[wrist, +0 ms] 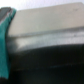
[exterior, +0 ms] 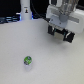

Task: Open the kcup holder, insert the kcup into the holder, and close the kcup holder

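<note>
The kcup point(exterior: 28, 61), a small pod with a green-and-blue top, lies alone on the white table toward the front of the exterior view. My gripper point(exterior: 60, 33) hangs at the back on the exterior view's right, far from the pod, with its black fingers spread apart and nothing between them. The wrist view is filled by a close, blurred black surface point(wrist: 47, 67) with a pale band point(wrist: 47, 27) across it, which looks like the kcup holder's front and handle. One teal finger pad point(wrist: 5, 47) shows at the edge. The holder is hidden behind the gripper in the exterior view.
A tall white cylinder point(exterior: 25, 10) with a black mark stands at the back on the exterior view's left. The white table point(exterior: 50, 65) spreads between the pod and the gripper.
</note>
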You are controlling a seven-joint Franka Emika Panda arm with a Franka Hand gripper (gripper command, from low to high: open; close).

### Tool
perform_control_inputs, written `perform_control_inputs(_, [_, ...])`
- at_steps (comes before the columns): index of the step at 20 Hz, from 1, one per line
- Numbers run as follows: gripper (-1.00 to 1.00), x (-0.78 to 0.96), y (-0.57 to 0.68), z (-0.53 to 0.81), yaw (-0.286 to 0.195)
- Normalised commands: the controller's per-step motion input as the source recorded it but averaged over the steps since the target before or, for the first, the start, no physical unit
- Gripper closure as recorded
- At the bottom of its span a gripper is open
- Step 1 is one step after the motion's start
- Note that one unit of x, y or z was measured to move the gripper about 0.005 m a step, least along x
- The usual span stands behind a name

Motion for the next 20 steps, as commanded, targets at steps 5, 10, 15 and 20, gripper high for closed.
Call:
perform_control_inputs(5, [1.0,0.82,-0.47,0.14,-0.065])
perform_control_inputs(10, [1.0,0.79,-0.48,0.12,-0.059])
perform_control_inputs(15, [-1.0,0.42,-0.29,0.06,-0.037])
perform_control_inputs(20, [-1.0,0.17,-0.15,0.12,-0.034])
